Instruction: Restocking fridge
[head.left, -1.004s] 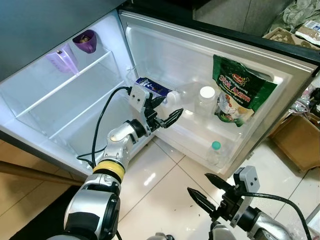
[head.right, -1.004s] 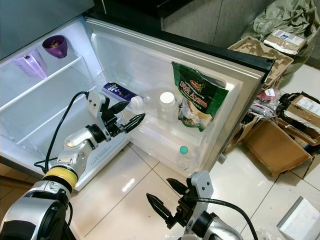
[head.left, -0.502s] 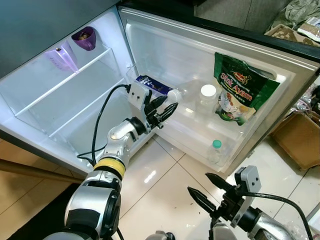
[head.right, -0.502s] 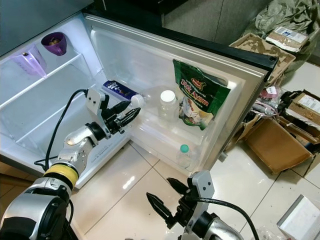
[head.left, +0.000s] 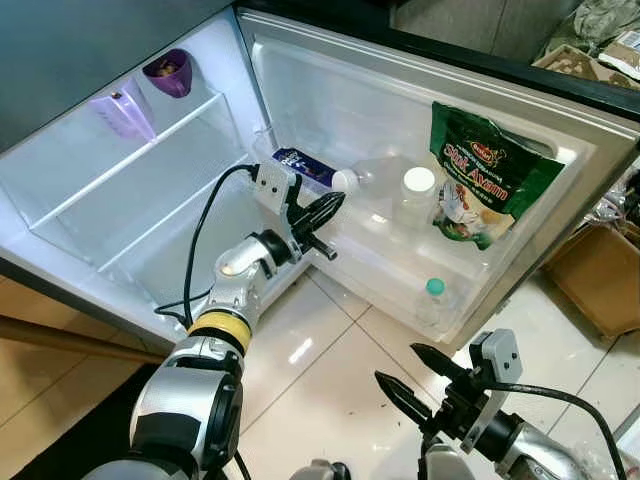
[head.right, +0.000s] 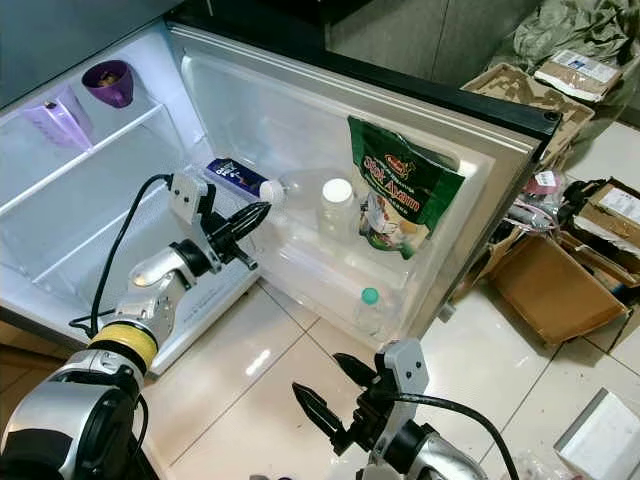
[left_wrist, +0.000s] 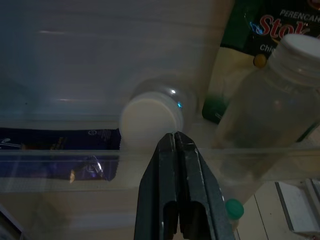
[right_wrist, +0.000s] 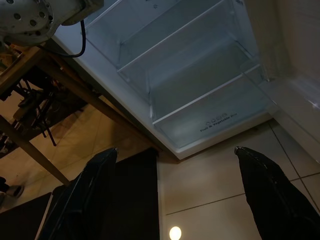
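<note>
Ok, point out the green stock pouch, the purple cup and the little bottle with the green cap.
green stock pouch (head.left: 487, 170), left eye view, on its printed front.
purple cup (head.left: 168, 77), left eye view, on its outer wall.
bottle with the green cap (head.right: 370, 297), right eye view, on the cap.

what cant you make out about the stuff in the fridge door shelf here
- Blue packet: label too small in the eye views, dark and blurred behind the shelf rail in the left wrist view.
- Purple cup: contents too small to identify.
- Green-capped bottle: lower body blurred behind the translucent door shelf.
</note>
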